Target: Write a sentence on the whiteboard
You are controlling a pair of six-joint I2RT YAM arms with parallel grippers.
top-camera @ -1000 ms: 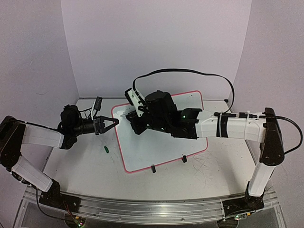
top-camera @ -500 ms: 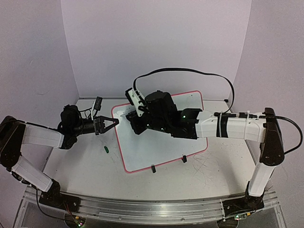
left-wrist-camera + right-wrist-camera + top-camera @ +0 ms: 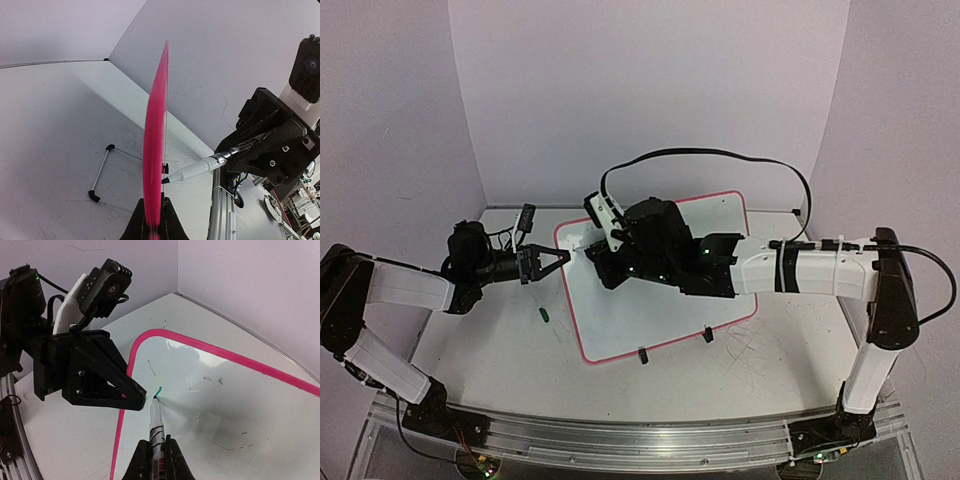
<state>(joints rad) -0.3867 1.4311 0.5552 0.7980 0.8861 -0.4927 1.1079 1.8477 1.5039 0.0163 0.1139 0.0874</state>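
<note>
Held a marker (image 3: 156, 425) in the right gripper (image 3: 153, 449), tip touching the whiteboard (image 3: 240, 405) just inside its pink rim. Showed a short green stroke (image 3: 159, 389) there, the left gripper (image 3: 136, 392) closed over that rim.

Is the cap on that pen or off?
Off. The marker shows a bare tip at the whiteboard, with a short green stroke starting there.

Right arm (image 3: 800, 268) hides much of the whiteboard (image 3: 640, 318)

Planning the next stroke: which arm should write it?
Right: the right end effector grips the marker, tip on the whiteboard at a short green stroke; the left end effector clamps its rim.
</note>
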